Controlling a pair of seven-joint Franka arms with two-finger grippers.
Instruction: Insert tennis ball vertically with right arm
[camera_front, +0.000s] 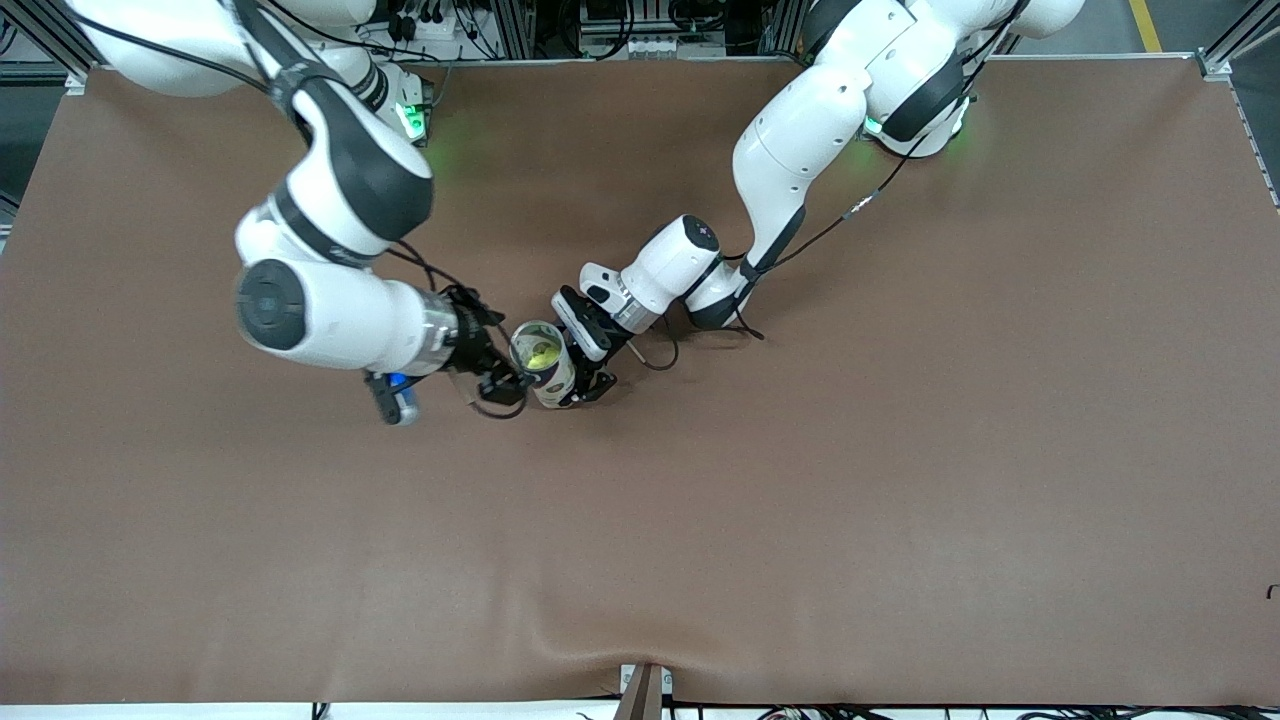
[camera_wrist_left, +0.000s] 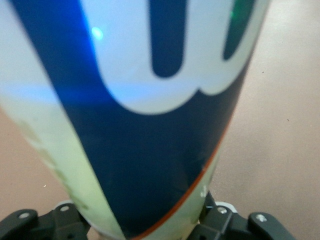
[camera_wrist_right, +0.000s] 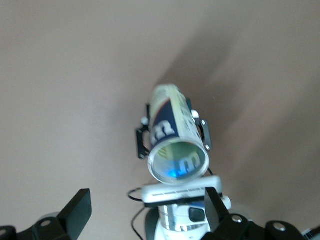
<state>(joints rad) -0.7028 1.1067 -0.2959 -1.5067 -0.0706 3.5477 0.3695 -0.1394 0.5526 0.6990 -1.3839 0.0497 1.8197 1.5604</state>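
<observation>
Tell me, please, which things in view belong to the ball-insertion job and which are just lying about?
Belong to the job:
- tennis ball, already inside the can
- ball can, held upright
- left hand, shut on the can
- right hand, open beside the can's mouth

Just lying about:
- brown table mat
- loose cable beside the left wrist

I see a yellow-green ball (camera_front: 544, 354) inside a clear can (camera_front: 545, 362) with a dark blue label, white lettering and a thin orange edge; brown table (camera_front: 900, 450).
</observation>
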